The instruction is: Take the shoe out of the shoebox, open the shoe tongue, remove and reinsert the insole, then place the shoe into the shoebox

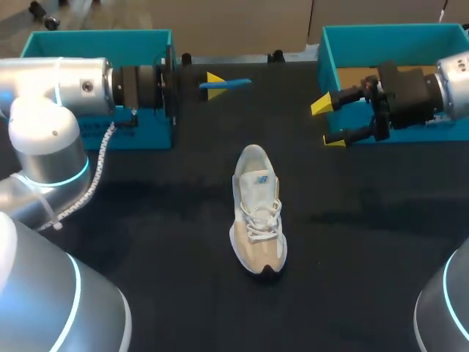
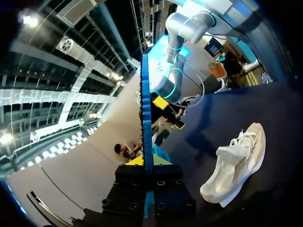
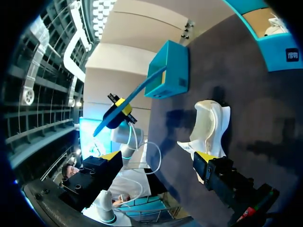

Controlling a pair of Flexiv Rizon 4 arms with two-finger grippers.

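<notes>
A beige and white shoe (image 1: 258, 213) stands upright in the middle of the black table, toe toward me. It also shows in the left wrist view (image 2: 236, 161) and the right wrist view (image 3: 208, 123). My left gripper (image 1: 211, 84) hovers above the table's far side, shut on a thin blue insole (image 1: 231, 83). Between its yellow tips (image 2: 147, 161) the insole (image 2: 145, 118) appears edge-on. My right gripper (image 1: 327, 122) stands open and empty by the right shoebox's near left corner, its fingers (image 3: 158, 158) spread wide. From there the insole (image 3: 132, 97) is seen across the table.
A teal shoebox (image 1: 352, 33) with a brown inside stands at the back right, behind my right gripper. Another teal box (image 1: 95, 44) stands at the back left, partly hidden by my left arm. Bare black table lies on both sides of the shoe.
</notes>
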